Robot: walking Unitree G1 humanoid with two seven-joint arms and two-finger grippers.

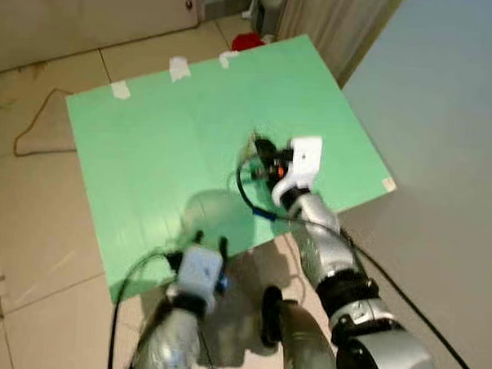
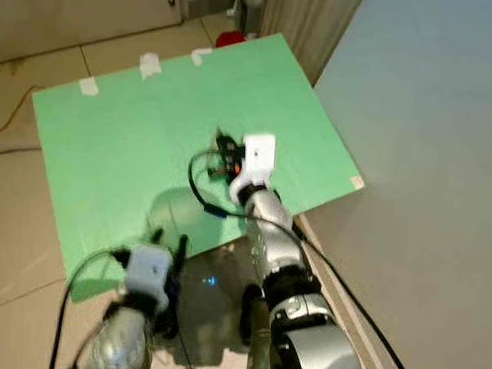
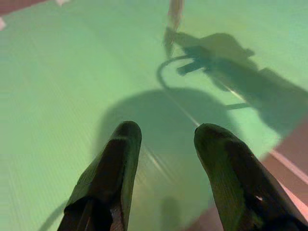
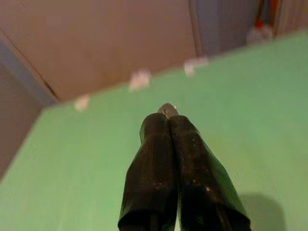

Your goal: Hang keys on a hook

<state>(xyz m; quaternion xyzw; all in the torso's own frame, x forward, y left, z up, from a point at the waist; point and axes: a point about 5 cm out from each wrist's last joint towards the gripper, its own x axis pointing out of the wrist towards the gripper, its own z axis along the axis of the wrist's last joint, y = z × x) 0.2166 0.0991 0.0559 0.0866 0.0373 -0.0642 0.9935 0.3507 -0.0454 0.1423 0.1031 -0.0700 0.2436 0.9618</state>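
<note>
Raised above a tiled floor [image 1: 32, 224], a green board [image 1: 149, 148] is seen with its far edge fixed by strips of white tape [image 1: 179, 67]. A brown cord [image 1: 36, 122] is looped on the tiles beside it, and something red [image 1: 246, 41] sits past the far corner near a wood-grain panel. A grey wall [image 1: 445, 120] rises along the robot's right. The right gripper [image 4: 166, 113] is held over the board's middle, its fingers pressed together on a small metal tip, presumably the keys [image 4: 167, 109]. The left gripper [image 3: 163, 139] is held low by the near edge, fingers spread apart and holding nothing. Arm shadows are cast on the green surface.
</note>
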